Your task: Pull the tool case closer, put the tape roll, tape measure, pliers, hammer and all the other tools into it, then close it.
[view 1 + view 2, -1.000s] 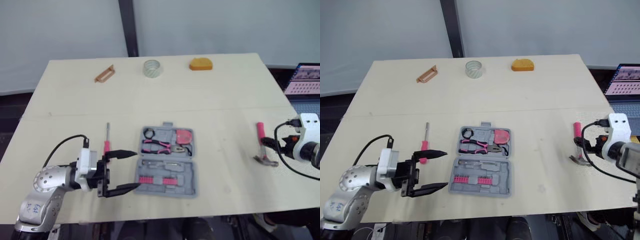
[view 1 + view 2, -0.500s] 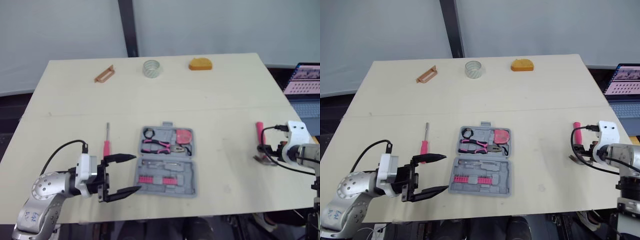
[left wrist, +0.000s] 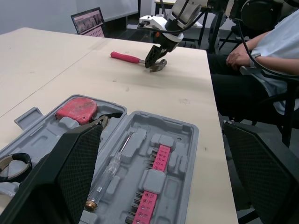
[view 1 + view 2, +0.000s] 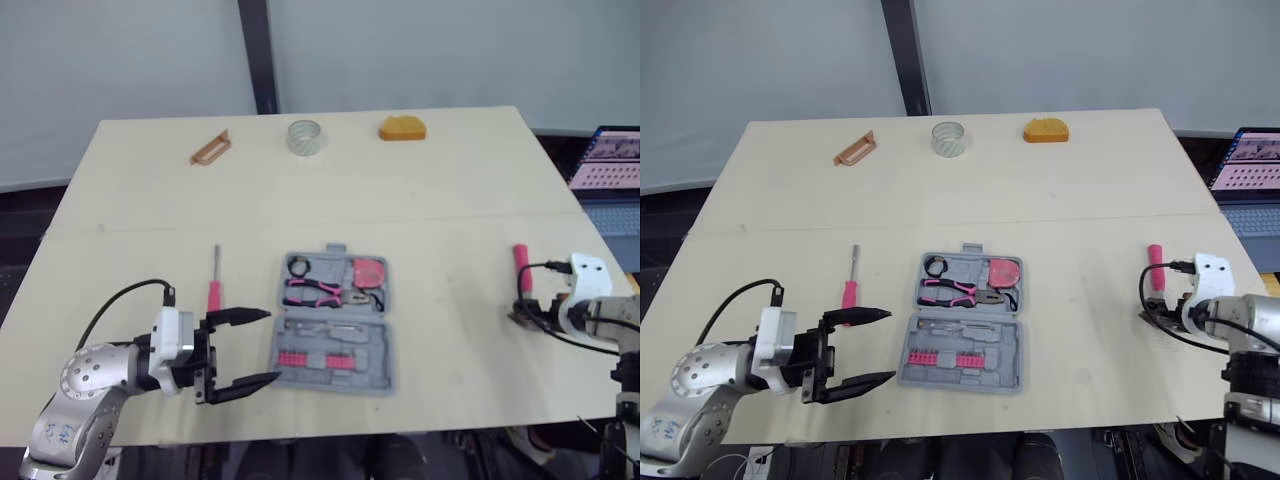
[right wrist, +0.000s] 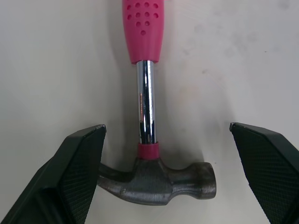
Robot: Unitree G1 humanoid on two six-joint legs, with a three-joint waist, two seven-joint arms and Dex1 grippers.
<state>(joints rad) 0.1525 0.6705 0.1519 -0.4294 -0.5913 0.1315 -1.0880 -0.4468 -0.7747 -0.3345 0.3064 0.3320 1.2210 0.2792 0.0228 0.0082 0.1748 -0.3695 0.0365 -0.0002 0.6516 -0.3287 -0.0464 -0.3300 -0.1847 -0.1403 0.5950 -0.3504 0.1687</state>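
The grey tool case (image 4: 335, 325) lies open at the table's middle front, with pliers (image 4: 320, 292), a pink tape measure (image 4: 368, 272) and pink bits inside. My left gripper (image 4: 272, 346) is open just left of the case, not touching it. A pink-handled hammer (image 4: 521, 272) lies at the right; my right gripper (image 5: 173, 168) is open and straddles its steel head (image 5: 159, 179). A screwdriver (image 4: 213, 282) lies left of the case. The tape roll (image 4: 304, 136) stands at the far edge.
An orange object (image 4: 401, 128) and a brown handle-shaped piece (image 4: 209, 148) lie at the far edge. A laptop (image 4: 605, 160) sits beyond the table's right side. A seated person (image 3: 261, 51) is by the near edge of the table.
My right gripper has drawn in low over the hammer's head. My left gripper has slid slightly toward the near edge, still open beside the case.
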